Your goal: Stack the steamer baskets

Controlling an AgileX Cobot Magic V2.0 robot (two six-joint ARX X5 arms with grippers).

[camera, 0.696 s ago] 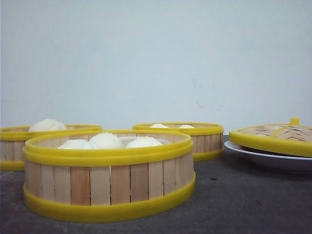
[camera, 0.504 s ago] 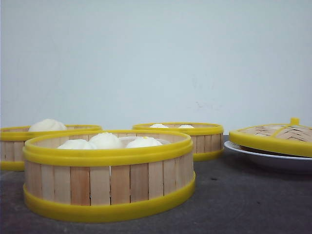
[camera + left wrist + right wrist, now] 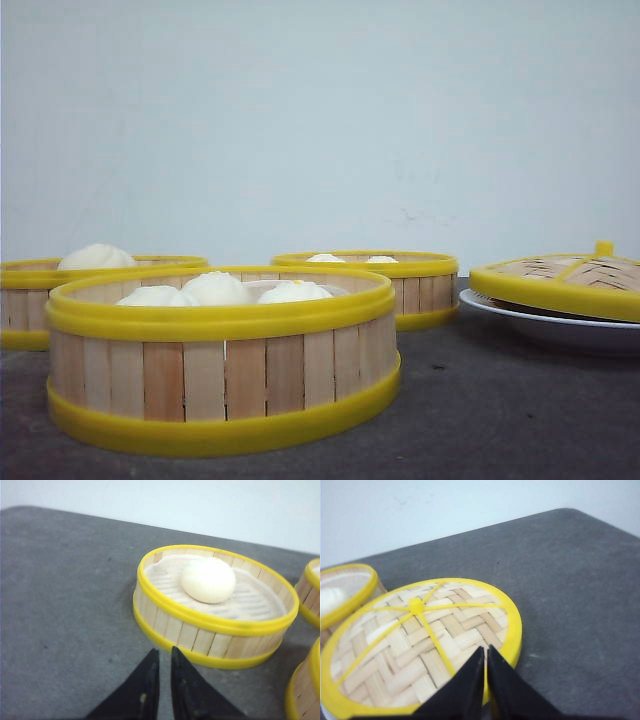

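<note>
Nothing visibly differs from the earlier front views.

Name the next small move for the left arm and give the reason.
Probably open the left gripper and ease it toward the one-bun steamer basket. The fingers are nearly together, short of its wall and holding nothing. All three baskets sit apart on the table, unstacked.

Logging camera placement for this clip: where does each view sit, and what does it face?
Front: low at table height, facing three yellow-rimmed slatted steamer baskets; no arm shows.
Left wrist: above the single-bun basket; left gripper shows.
Right wrist: above the woven yellow-rimmed lid; right gripper shows.
Shared: front also shows that lid.
</note>
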